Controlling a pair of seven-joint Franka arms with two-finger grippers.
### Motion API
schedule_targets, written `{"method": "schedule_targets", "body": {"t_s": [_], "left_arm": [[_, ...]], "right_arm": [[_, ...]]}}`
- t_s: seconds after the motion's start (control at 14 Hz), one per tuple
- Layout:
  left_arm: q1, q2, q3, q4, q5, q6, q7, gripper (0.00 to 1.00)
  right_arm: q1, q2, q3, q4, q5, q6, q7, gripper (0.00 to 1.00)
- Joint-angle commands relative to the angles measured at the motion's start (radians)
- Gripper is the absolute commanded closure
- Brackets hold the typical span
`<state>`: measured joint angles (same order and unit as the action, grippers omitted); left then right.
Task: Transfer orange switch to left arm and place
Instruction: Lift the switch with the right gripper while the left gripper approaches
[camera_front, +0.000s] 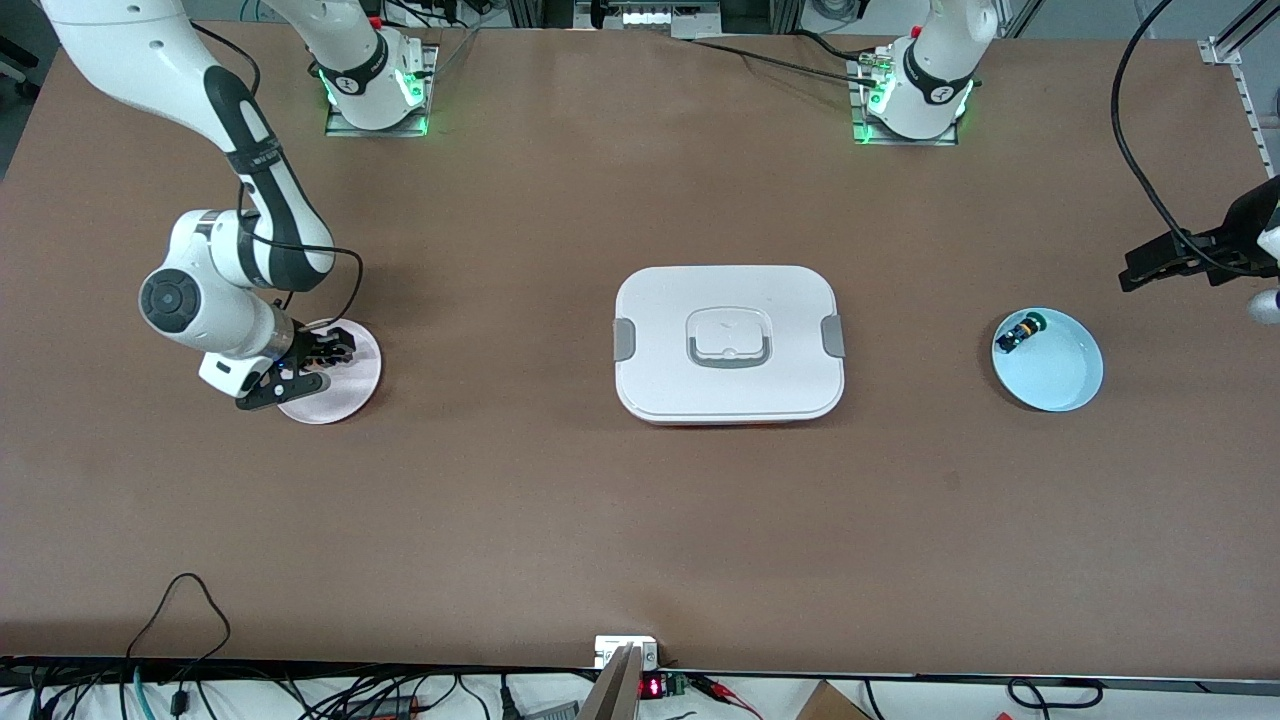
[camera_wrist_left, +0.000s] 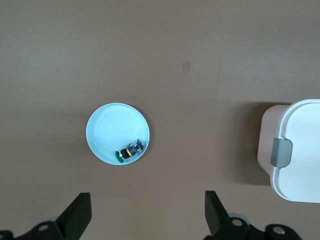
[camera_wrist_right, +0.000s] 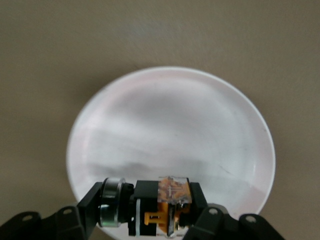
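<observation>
**Switch sits between the right fingers**

Over the pale pink round plate (camera_front: 345, 395), the right gripper (camera_front: 325, 352) closes on the blocky black-and-orange switch (camera_wrist_right: 160, 205), long axis crossing the fingers. The white lidded box (camera_front: 728, 343) sits mid-table. At three o'clock, the left gripper (camera_wrist_left: 148, 215) hangs wide open, empty.
</observation>
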<state>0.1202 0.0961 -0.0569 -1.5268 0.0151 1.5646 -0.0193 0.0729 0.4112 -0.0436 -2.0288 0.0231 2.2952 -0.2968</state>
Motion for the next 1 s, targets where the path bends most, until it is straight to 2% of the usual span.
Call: {"method": "schedule_targets", "body": {"t_s": [0.0, 0.21, 0.43, 0.71, 0.93], "left_arm": [[0.004, -0.015, 0.002, -0.006, -0.023, -0.012, 0.007, 0.00], [0.006, -0.013, 0.029, -0.006, -0.111, -0.018, 0.005, 0.00], [0.006, -0.003, 0.078, -0.009, -0.294, -0.058, 0.007, 0.00], [0.015, 0.017, 0.085, -0.064, -0.550, -0.066, 0.019, 0.00], [0.012, 0.031, 0.083, -0.148, -0.818, -0.061, 0.019, 0.00]], "right_arm": [[-0.005, -0.041, 0.037, 0.181, 0.015, -0.239, -0.039, 0.79], [-0.005, -0.084, 0.077, 0.313, 0.017, -0.360, -0.045, 0.79], [-0.001, -0.107, 0.111, 0.425, 0.044, -0.460, -0.045, 0.79], [-0.004, -0.124, 0.163, 0.527, 0.112, -0.504, -0.109, 0.79], [0.001, -0.130, 0.177, 0.582, 0.282, -0.496, -0.269, 0.86]]}}
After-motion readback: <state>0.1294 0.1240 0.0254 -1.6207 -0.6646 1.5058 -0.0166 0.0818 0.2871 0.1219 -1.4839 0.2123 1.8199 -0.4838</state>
